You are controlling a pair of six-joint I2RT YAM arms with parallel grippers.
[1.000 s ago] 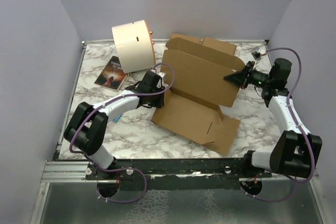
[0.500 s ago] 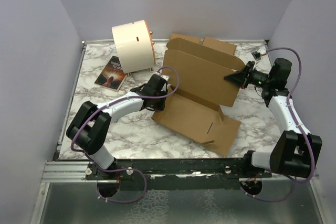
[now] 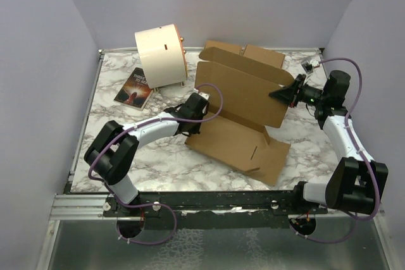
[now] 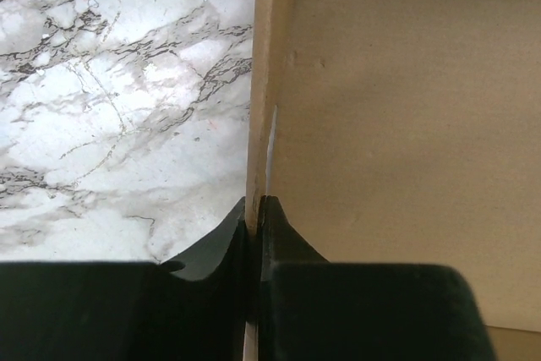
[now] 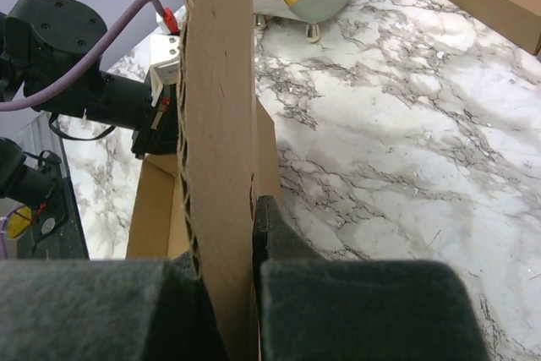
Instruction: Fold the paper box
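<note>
Top external: your outstretched left gripper (image 3: 198,108) and right gripper (image 3: 277,93) both pinch the brown corrugated cardboard paper box (image 3: 235,138).

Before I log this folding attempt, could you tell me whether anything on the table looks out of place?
No: the cream cylindrical drum at the far left sits upright on its small feet on the marble table. The large brown cardboard paper box looks intact.

Robot lab cell, plain lilac walls (image 3: 44,42), marble-pattern table (image 3: 158,156), aluminium mounting rail (image 3: 76,205)
</note>
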